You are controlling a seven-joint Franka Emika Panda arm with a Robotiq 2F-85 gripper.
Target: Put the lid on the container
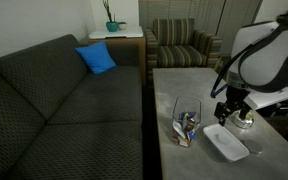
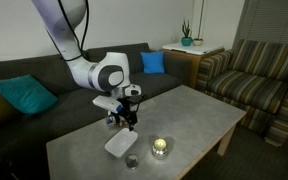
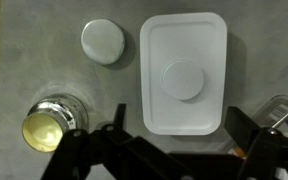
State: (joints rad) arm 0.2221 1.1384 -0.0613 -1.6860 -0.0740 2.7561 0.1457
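Observation:
The flat white lid (image 3: pixel 184 72) lies on the grey table, straight below my gripper in the wrist view. It also shows in both exterior views (image 1: pixel 225 141) (image 2: pixel 121 145). The clear container (image 1: pixel 187 122) with small colourful items inside stands open beside the lid. Its edge shows at the right of the wrist view (image 3: pixel 284 110). My gripper (image 3: pixel 180 115) is open and empty, hovering just above the lid with one finger on either side of its near end. The gripper also shows in both exterior views (image 1: pixel 231 108) (image 2: pixel 127 118).
A small round metallic tin (image 3: pixel 49 122) (image 1: pixel 244 122) (image 2: pixel 160 147) and a small grey disc (image 3: pixel 103 41) (image 2: pixel 132 161) sit on the table next to the lid. A dark sofa (image 1: pixel 54 110) runs along the table, and a striped armchair (image 1: pixel 184 45) stands at its end.

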